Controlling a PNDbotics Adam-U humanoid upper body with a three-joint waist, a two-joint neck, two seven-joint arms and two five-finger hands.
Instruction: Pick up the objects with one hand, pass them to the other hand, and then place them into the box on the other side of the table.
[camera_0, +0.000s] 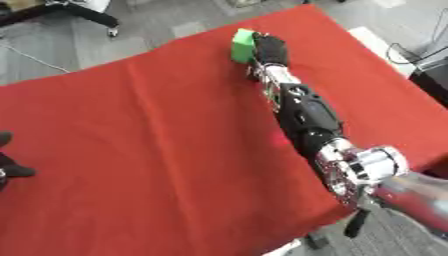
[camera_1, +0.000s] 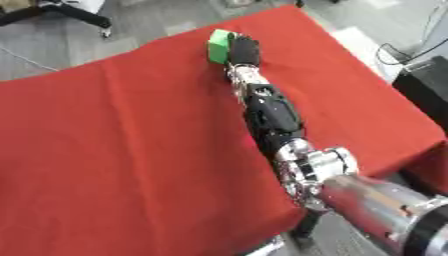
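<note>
A green block sits on the red cloth close to the table's far edge. My right arm stretches out across the cloth to it. My right hand, black, lies against the block's right side with its fingers curled on it. The block rests on the cloth, and its right face is hidden by the hand. A dark part of my left hand shows at the left edge of the left eye view, high over the cloth and far from the block. No box shows in either view.
The cloth's far edge runs just behind the block, with grey floor beyond. A chair base stands on the floor at the top left. A white strip and a dark case lie off the table's right side.
</note>
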